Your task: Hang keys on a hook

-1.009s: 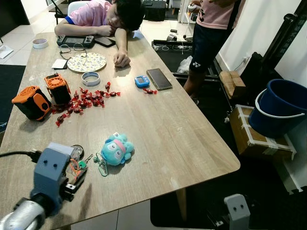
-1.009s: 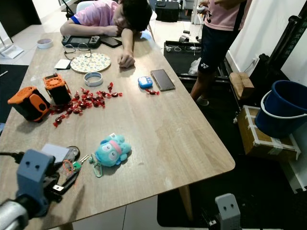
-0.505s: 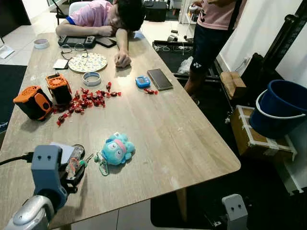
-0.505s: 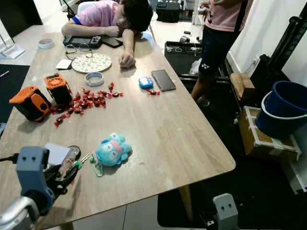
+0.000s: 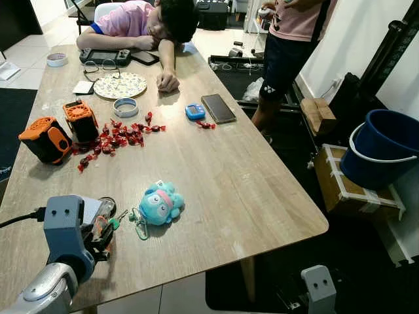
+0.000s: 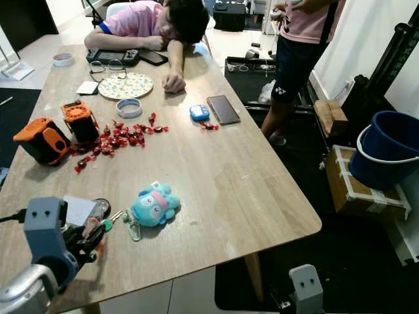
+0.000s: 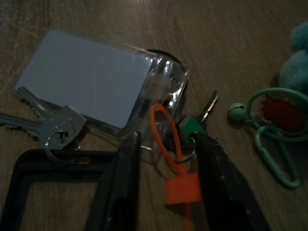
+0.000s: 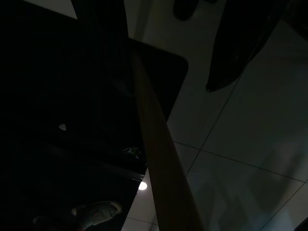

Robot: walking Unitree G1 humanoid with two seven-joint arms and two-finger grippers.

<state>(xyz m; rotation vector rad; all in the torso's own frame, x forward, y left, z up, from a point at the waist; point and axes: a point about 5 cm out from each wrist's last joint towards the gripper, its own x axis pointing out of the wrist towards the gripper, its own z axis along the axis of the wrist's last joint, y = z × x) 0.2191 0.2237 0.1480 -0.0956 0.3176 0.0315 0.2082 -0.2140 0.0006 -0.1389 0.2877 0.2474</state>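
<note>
Silver arm (image 5: 39, 294), grey-blue wrist block (image 5: 64, 229)

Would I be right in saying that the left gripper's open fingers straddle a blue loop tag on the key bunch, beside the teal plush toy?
Nearly: the loop tag is orange, not blue, as the left wrist view shows. The rest holds: the left gripper is open, one finger on each side of the tag on the key bunch, beside the teal plush toy.

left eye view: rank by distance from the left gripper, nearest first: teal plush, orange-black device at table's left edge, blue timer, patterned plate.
1. teal plush, just to the right of the left gripper, near the table's front edge.
2. orange-black device, farther back at the left edge.
3. blue timer, mid-table, to the right.
4. patterned plate, toward the far end, near the person resting there.
</note>
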